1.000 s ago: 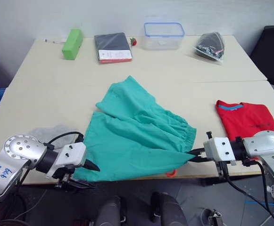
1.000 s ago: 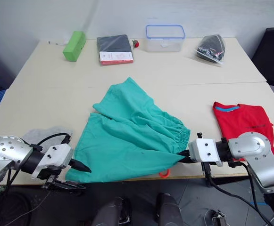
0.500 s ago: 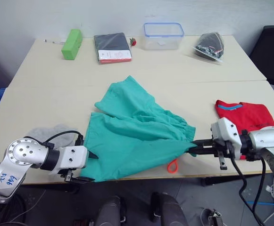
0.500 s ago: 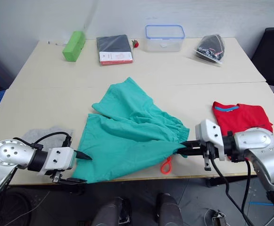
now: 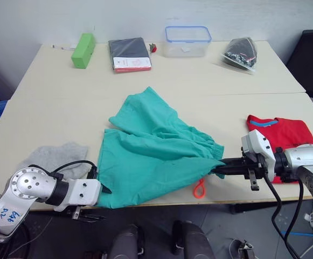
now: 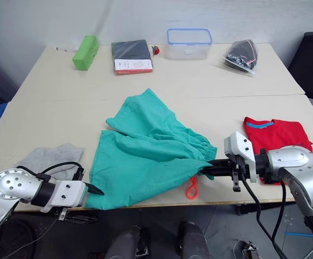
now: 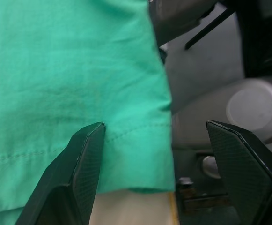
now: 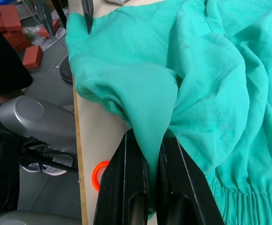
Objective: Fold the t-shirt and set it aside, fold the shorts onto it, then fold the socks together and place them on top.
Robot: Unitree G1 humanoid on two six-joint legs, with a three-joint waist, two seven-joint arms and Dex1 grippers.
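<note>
Left gripper [image 7: 154,173]: fingers spread, at the shorts' near hem corner.
Right gripper [image 8: 147,159]: pinched the shorts' waistband edge.
Shorts [image 5: 156,156]: mid-table.
Socks [image 5: 56,157]: left of shorts.
T-shirt [image 5: 280,135]: right of shorts.

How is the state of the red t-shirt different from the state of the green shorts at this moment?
The t-shirt lies folded into a compact shape at the table's right side; the shorts lie spread and rumpled in the middle. No gripper touches the t-shirt, while the right gripper is shut on the shorts' waistband end and the open left gripper sits at their hem. The shorts cover far more table. Both are soft cloth resting on the table.
</note>
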